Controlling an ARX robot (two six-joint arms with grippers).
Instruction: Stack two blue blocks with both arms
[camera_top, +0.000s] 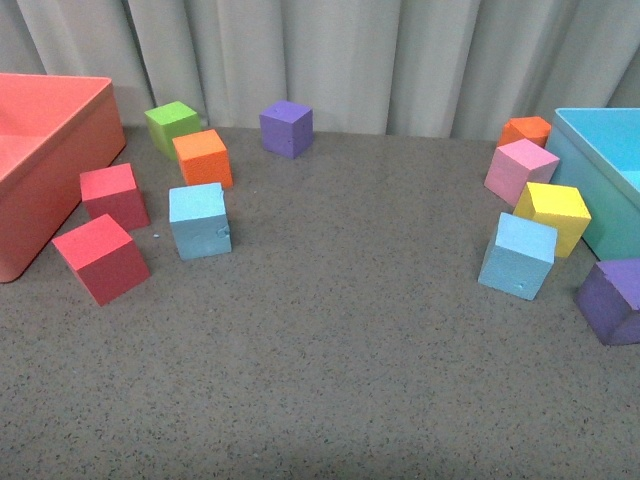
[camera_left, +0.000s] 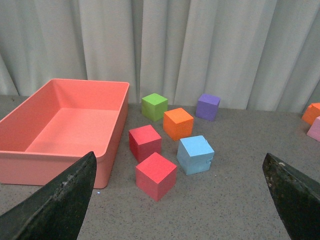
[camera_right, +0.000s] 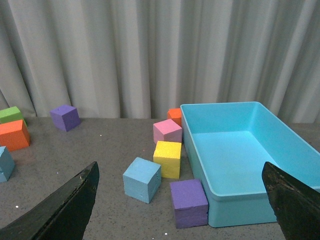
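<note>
One sky-blue block with small nicks stands on the grey table at the left, among red and orange cubes. It also shows in the left wrist view. The other sky-blue block stands at the right, by a yellow cube; it also shows in the right wrist view. Neither arm shows in the front view. My left gripper is open and empty, well back from its block. My right gripper is open and empty, back from its block.
A coral bin stands at the far left, a large light blue bin at the far right. Red, red, orange, green and purple cubes lie left; yellow, pink, orange and purple right.
</note>
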